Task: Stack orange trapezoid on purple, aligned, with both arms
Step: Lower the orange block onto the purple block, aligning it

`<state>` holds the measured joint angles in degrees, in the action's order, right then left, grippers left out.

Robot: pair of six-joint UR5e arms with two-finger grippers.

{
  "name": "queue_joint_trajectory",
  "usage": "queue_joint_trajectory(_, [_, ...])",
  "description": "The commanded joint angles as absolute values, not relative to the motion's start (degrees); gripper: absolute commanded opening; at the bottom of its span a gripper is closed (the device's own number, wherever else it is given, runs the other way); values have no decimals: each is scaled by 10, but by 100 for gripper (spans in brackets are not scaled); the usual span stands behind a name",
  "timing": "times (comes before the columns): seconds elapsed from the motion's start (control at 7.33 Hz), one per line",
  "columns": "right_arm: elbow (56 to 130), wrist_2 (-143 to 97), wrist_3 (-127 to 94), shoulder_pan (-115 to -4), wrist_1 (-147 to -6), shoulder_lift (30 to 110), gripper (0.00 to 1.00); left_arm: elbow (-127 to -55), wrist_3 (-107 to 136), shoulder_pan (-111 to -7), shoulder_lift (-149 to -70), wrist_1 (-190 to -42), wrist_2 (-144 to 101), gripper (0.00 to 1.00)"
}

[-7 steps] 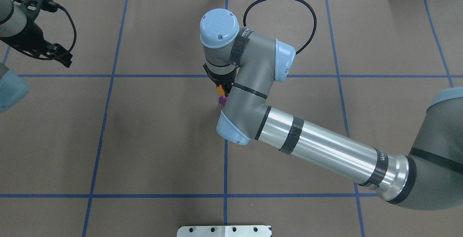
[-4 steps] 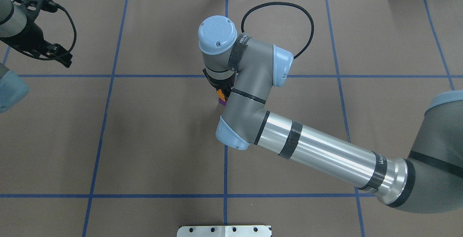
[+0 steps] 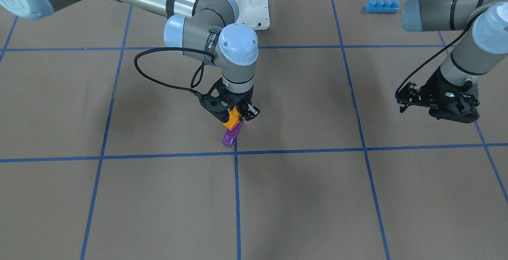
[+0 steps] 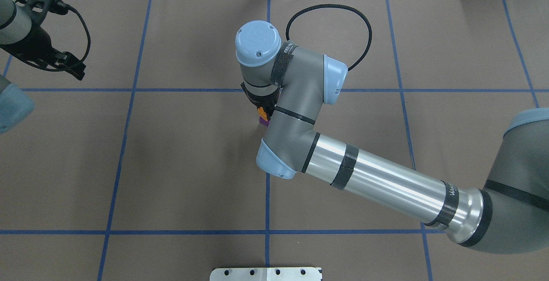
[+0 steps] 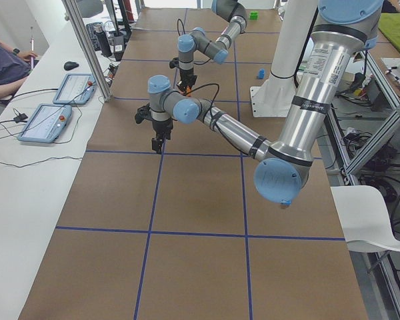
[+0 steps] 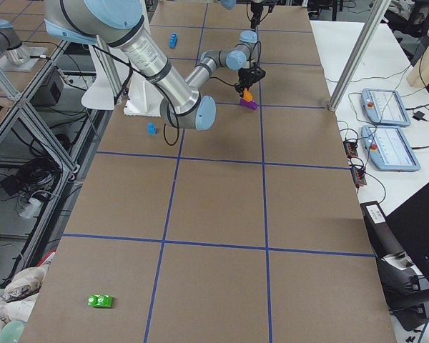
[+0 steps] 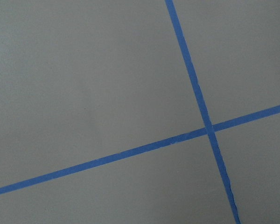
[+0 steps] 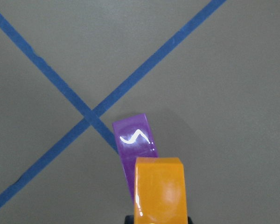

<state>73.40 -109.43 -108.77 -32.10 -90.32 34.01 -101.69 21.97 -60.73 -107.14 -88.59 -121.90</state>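
The right hand [image 3: 239,116] is clenched on the orange trapezoid [image 3: 232,121] and points down at the desk [image 3: 317,196]. Just beneath the brick, touching it or close to touching, lies the purple [image 3: 229,137], beside a crossing of blue tape lines [image 3: 301,151] near the middle of the desk; whether the two bricks are seated together cannot be told. In the right wrist view the purple's long axis leans a little to the left of the orange brick's own; judging by that, a slight twist of the wrist is wanted before pressing down. The left hand [image 3: 436,107] hangs well apart, far out on the robot's left, with nothing visible in it; whether it is released or clenched cannot be told. The right arm is plainly the nearer.
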Motion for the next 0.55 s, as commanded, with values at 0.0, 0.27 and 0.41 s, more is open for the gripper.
queue_joint_trajectory(0.0, [734,-1082,-1071,-321,-903,340,0,-1017,220,-607,-1071,-886,-1219,100])
queue_joint_trajectory(0.27, [734,-1080,-1059,-320,-901,341,0,-1017,220,-608,-1071,-886,-1219,100])
queue_joint_trajectory(0.41, [734,-1080,-1051,-320,-890,344,0,-1017,220,-608,-1071,-886,-1219,100])
